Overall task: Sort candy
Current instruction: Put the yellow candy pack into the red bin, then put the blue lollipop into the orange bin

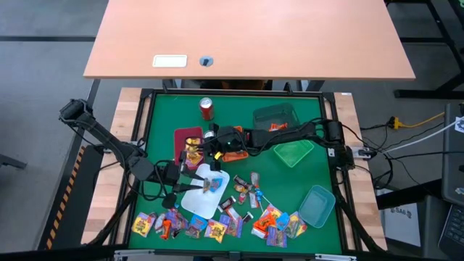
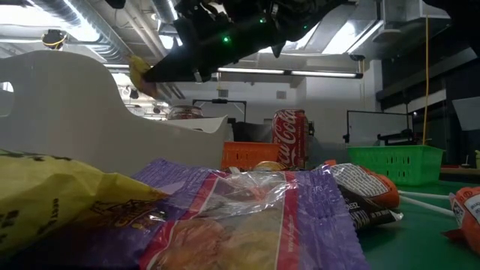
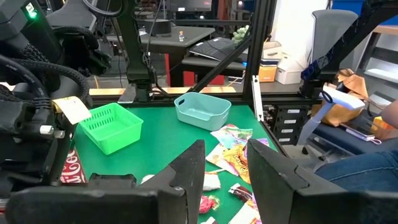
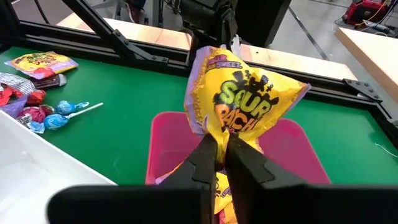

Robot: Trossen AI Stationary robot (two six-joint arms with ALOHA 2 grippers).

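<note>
1. Yellow Sour Patch packet (image 4: 245, 99) is pinched in the right gripper (image 4: 221, 152), hanging right over the pink tray (image 4: 292, 155), which looks like it already has some yellow candy in it.
2. Left gripper (image 3: 225, 168) is empty with its fingers spread, sitting over the white tray (image 1: 206, 192).
3. Loads left, I'd say: a big pile of candy (image 1: 217, 225) along the table's front edge, plus blue lollipops (image 4: 59, 118).
4. Green basket (image 1: 293, 152) and light blue tray (image 1: 317, 206) look empty so far.

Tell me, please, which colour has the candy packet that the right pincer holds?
Mainly bright yellow, with a purple edge. The candy packet, pinched in the right pincer, shows best in the right wrist view.
</note>
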